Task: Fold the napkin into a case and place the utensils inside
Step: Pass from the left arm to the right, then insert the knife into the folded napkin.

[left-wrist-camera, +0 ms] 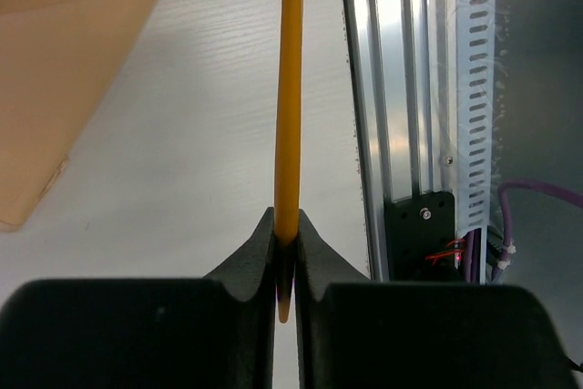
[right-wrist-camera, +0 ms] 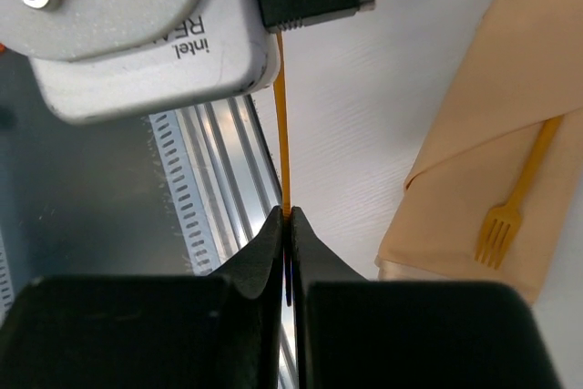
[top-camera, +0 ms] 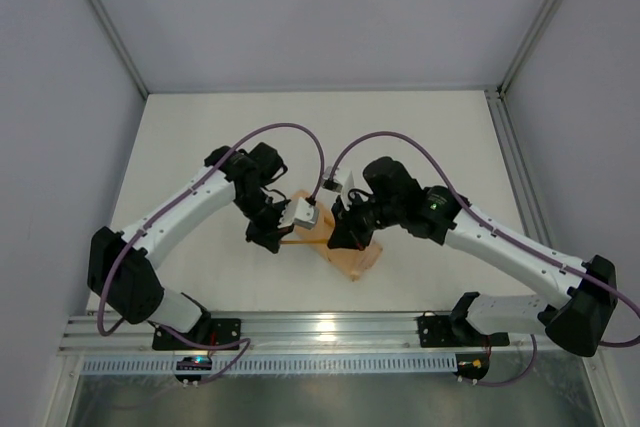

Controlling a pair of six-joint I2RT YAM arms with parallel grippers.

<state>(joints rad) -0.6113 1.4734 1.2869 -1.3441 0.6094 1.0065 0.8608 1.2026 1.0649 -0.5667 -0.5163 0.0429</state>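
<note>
The napkin is folded into a narrow peach-orange case lying on the table between the arms; it also shows in the right wrist view and the left wrist view. An orange fork lies on the case, its handle end reaching the diagonal fold, tines outward. A second thin orange utensil spans between both grippers above the table. My left gripper is shut on one end of the utensil. My right gripper is shut on the other end.
The aluminium rail runs along the table's near edge, well clear of both grippers. The left wrist camera housing sits close in front of my right gripper. Grey walls enclose the white table.
</note>
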